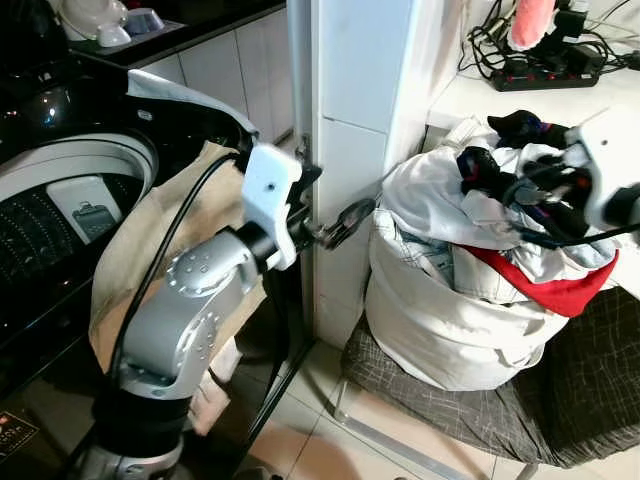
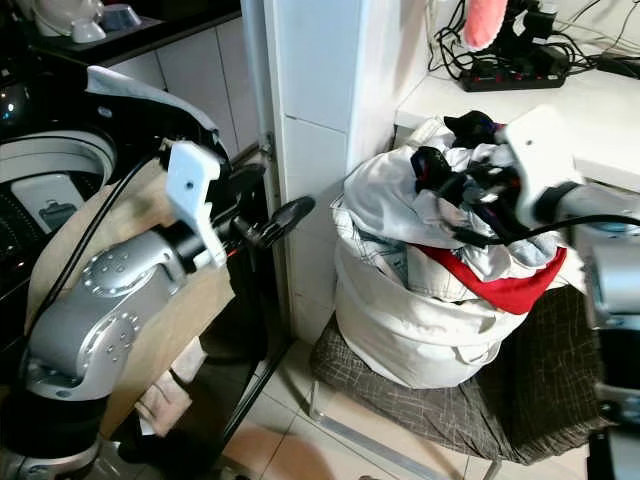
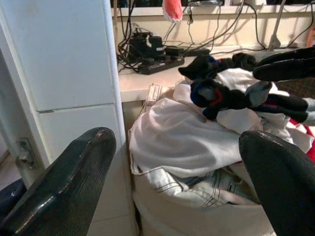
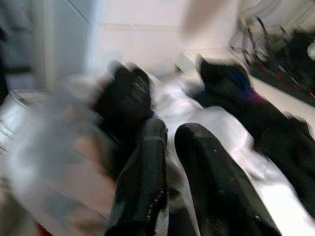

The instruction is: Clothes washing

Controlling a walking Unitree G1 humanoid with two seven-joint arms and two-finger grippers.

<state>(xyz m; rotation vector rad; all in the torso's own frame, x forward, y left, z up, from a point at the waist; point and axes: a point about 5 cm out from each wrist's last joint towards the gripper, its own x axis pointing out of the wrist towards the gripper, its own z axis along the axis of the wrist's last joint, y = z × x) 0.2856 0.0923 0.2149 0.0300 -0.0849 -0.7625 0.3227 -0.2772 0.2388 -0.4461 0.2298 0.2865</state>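
A white laundry bag stuffed with clothes stands on a chair on the right. On top of the pile lie a white garment, a red cloth and a dark garment with blue and red patches. My right gripper is over the pile, fingers close together above the dark garment. My left gripper hovers open just left of the bag, beside the white pillar, with nothing between its fingers. The top-loading washing machine is at the far left.
A white tiled pillar stands between washer and bag. A beige cloth hangs over the washer's side. The chair's checked cushion holds the bag. A power strip with tangled cables lies on the counter behind.
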